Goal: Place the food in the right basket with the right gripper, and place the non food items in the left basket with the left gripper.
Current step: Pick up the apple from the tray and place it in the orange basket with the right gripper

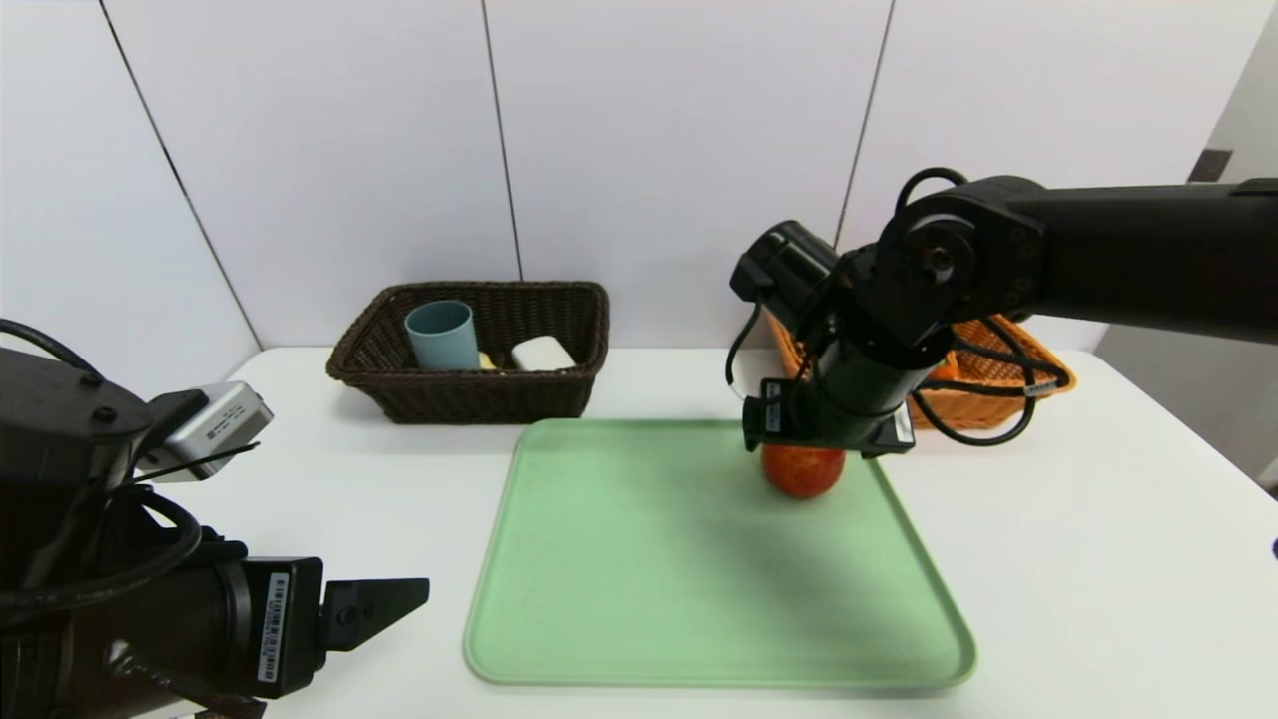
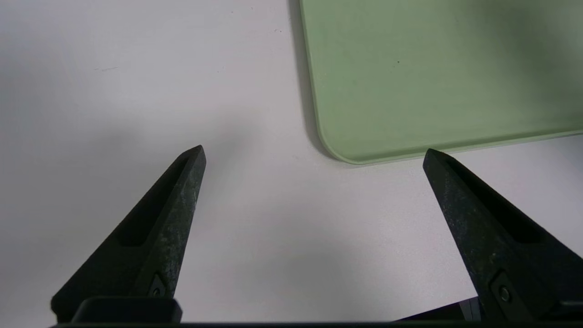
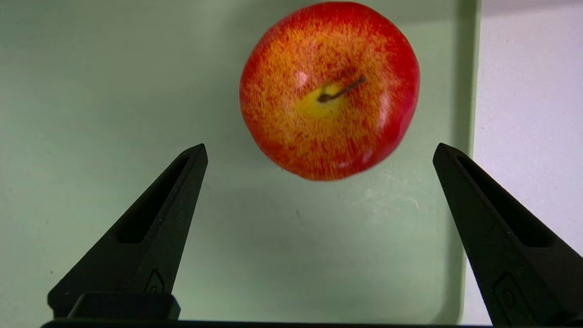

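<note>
A red-and-yellow apple [image 1: 801,472] [image 3: 329,91] stands stem up near the far right edge of the green tray [image 1: 649,559]. My right gripper [image 3: 319,146] hangs over it, pointing down. It is open, the fingertips wide apart and still short of the apple's sides. The dark brown left basket [image 1: 469,399] holds a blue-grey cup [image 1: 441,335], a white block [image 1: 542,353] and a bit of something yellow. The orange right basket [image 1: 1048,369] is mostly hidden behind my right arm. My left gripper [image 2: 314,152] is open above bare table at the front left.
In the left wrist view a rounded corner of the tray [image 2: 410,91] lies just beyond the left fingertips. The white table [image 1: 1098,559] spreads round the tray. White wall panels stand right behind both baskets.
</note>
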Motion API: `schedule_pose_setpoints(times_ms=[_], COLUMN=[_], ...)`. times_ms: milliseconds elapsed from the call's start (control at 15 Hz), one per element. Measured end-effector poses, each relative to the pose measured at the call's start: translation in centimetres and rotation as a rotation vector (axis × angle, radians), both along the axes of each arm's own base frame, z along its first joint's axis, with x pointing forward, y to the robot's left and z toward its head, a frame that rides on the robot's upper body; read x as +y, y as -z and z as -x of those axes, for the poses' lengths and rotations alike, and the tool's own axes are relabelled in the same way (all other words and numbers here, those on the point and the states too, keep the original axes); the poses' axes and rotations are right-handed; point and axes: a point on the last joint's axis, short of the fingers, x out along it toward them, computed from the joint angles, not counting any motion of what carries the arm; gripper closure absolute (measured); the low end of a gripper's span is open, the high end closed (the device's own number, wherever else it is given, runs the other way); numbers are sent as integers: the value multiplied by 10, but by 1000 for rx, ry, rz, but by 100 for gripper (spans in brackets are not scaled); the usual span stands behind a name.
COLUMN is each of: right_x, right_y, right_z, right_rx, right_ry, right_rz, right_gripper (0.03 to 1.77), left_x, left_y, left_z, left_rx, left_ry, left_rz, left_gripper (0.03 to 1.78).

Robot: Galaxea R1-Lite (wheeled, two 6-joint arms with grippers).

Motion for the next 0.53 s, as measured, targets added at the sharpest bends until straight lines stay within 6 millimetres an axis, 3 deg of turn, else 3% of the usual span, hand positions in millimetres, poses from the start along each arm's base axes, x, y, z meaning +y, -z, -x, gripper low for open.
schedule_pose_setpoints(times_ms=[533], right_x=[4], right_y=[27], right_z=[-27], right_rx=[33], right_ry=[28], right_rz=[22], right_gripper=[9], left_x=[-2], left_y=[2], left_z=[-3], left_rx=[8], left_ry=[0], left_rz=[-10], left_gripper=[12])
